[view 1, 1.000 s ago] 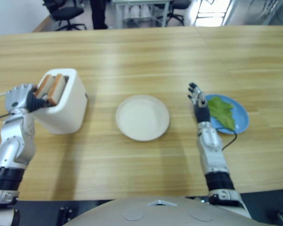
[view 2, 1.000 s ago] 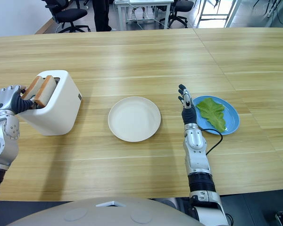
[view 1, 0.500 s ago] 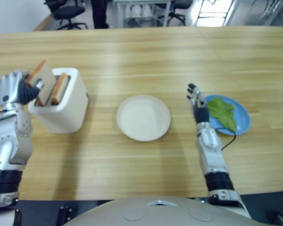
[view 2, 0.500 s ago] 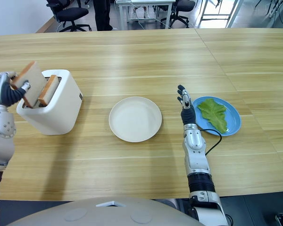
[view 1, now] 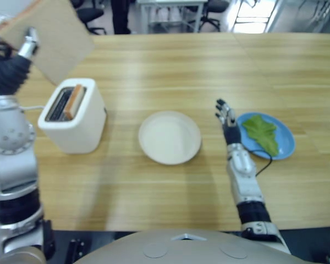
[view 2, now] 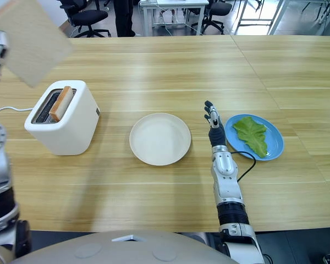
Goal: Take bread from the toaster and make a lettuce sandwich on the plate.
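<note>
While the left hand [view 1: 8,66] gripped bread [view 1: 55,38] up high, the right hand [view 1: 226,117] was open and empty. The bread likely needed a slow, flat landing (no dropping) on the plate [view 1: 170,137].

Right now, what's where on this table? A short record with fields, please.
left hand: fingers shut on one bread slice, held up above the toaster
toaster: white, left side; a second slice stands in its slot
cream plate: centre, empty
blue plate: right side, holds the lettuce leaf
right hand: open, fingers straight, just left of the blue plate
</note>
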